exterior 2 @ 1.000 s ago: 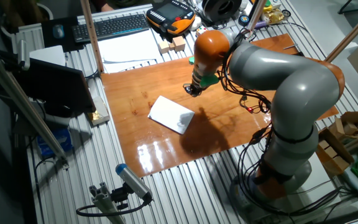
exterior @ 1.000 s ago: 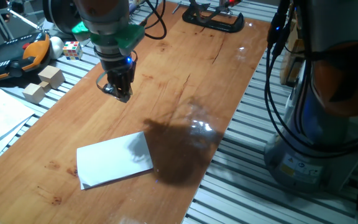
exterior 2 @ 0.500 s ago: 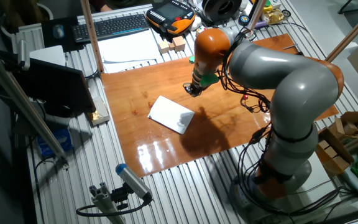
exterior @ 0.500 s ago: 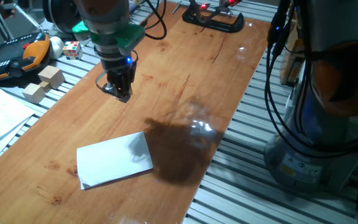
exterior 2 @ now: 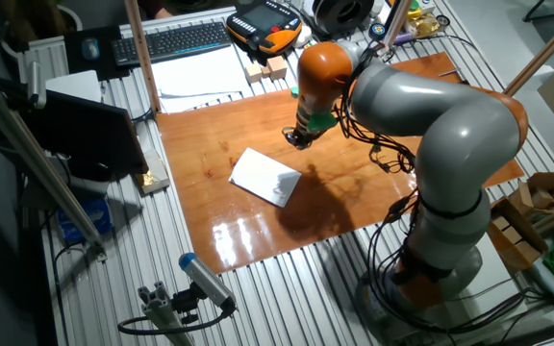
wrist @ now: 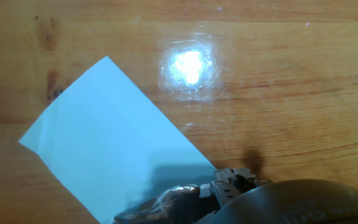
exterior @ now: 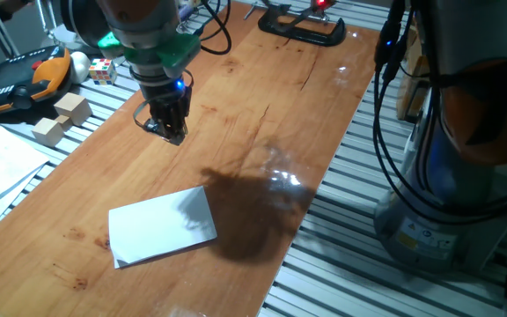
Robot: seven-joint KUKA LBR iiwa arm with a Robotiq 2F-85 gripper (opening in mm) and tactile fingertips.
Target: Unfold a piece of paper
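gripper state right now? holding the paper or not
Gripper: holding nothing, above the table and apart from the paper; whether the jaws are open or shut cannot be told.

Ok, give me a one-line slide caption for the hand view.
Hand view: folded white piece of paper lying flat on the wooden table, gripper hovering at the bottom edge.

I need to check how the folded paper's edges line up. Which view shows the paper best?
The hand view: the paper fills much of the frame, with sharp edges and corners. One fixed view shows it whole but smaller, partly shadowed. The other fixed view shows it smallest.
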